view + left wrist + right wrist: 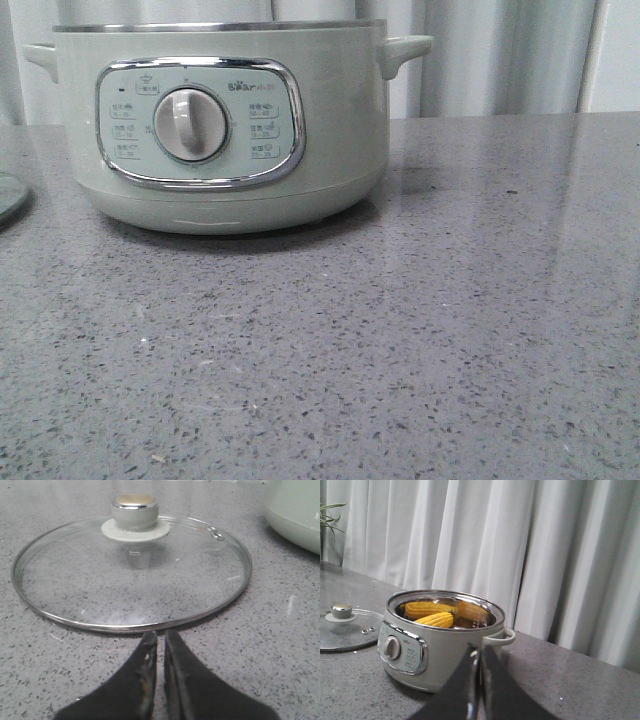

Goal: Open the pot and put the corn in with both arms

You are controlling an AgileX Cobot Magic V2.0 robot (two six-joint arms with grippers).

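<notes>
1. The large round pale grey-green electric pot point(230, 130) with side handles and a chrome-framed dial panel stands uncovered on the speckled grey stone countertop point(400, 340), in front of a white pleated curtain point(520, 545).
2. The yellow corn cob point(436, 619) lies inside the pot, against the steel inner wall. A second yellow shape behind it is another cob; the right wrist view shows this.
3. The round glass lid point(130, 575), with steel rim and brass-capped knob, lies flat on the countertop beside the pot and apart from it, knob upward.
4. The left gripper point(160, 640) sits low, just short of the lid's near rim. Its black fingers are almost together with a thin slit between them, and they grasp nothing.
5. The right gripper point(479, 655) hangs above and back from the pot. Its fingers are likewise pressed nearly together and carry nothing.
6. Judgement: both parts of the task appear complete, so the step in hand is a clean retreat.
7. To do it well, the left arm should lift before it travels, so that the fingertips do not nudge the lid's rim and send it sliding toward the pot.
8. The right arm should draw away upward, well clear of the near side handle point(498, 636).
</notes>
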